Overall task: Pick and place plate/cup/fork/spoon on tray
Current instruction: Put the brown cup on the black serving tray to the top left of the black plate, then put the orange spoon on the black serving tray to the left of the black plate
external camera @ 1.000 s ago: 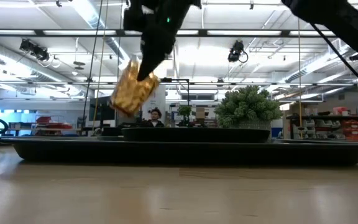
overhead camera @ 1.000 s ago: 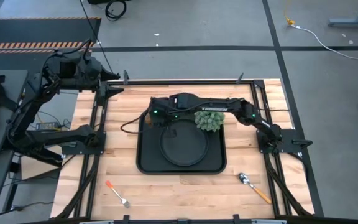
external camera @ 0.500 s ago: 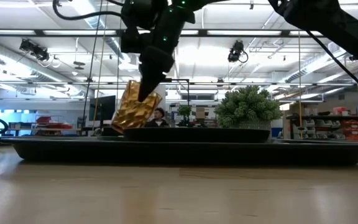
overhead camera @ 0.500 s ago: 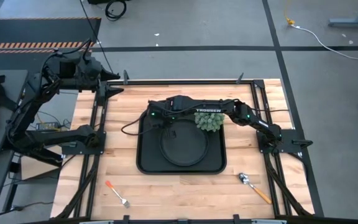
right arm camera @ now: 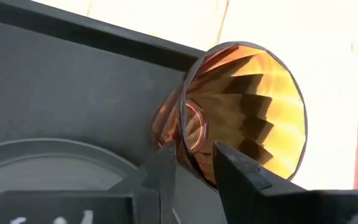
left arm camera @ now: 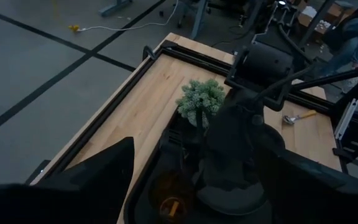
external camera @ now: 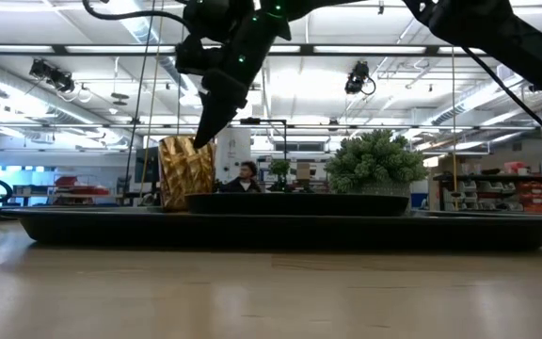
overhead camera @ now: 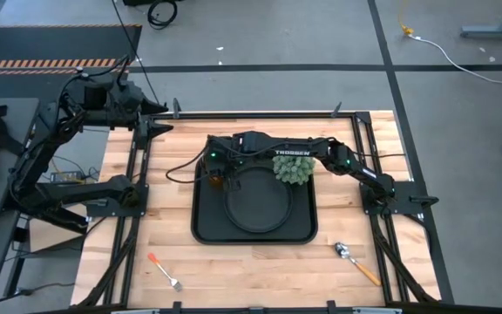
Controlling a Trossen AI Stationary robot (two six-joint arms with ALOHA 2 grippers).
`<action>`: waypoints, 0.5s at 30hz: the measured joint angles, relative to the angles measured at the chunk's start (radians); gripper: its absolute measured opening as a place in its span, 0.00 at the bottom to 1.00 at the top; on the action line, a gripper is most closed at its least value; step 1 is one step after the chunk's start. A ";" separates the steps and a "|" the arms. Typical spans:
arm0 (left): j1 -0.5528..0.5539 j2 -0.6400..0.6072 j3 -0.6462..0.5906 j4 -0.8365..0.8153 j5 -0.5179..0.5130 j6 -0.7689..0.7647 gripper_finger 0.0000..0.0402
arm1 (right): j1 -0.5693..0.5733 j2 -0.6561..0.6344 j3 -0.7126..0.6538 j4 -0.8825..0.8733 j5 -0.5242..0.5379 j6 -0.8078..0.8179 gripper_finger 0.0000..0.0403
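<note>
The amber cup [external camera: 182, 174] stands upright on its base in the far left corner of the black tray [overhead camera: 206, 228], beside the round black plate [overhead camera: 255, 208] that lies on the tray. My right gripper [overhead camera: 220, 174] reaches across the tray and is opening at the cup's rim; the cup also shows in the right wrist view [right arm camera: 247, 112]. The fork [overhead camera: 164, 271] lies on the table near the front left. The spoon [overhead camera: 356, 262] lies near the front right. My left gripper [overhead camera: 159, 120] waits open at the table's far left corner. My right gripper has let go of the cup's rim [right arm camera: 194, 163] but is still around one side, with one finger [right arm camera: 244, 177] inside the cup and the other finger [right arm camera: 160, 180] outside. The fingers come from above, slanting down from the table's right. The cup stands upright with its base on the tray.
A green plant ball [overhead camera: 292, 167] sits at the tray's far edge, under my right arm. Black rails [overhead camera: 134, 201] frame the wooden table on its left and right. Bare wood lies between the tray and the front edge.
My right gripper has gone down and a little toward the table's left with the cup. The cup hung tilted and clear of the tray before; now it stands upright on the tray's far left corner.
</note>
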 joint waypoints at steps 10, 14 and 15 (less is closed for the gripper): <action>0.000 0.000 0.000 0.000 0.000 0.000 0.82 | 0.003 -0.004 0.019 0.000 0.001 0.003 0.28; 0.000 0.000 0.000 0.000 0.000 -0.001 0.82 | 0.013 -0.015 0.021 0.001 0.000 0.003 0.28; 0.000 0.000 0.000 0.001 0.000 -0.001 0.82 | 0.014 -0.015 0.021 0.003 0.000 0.003 0.28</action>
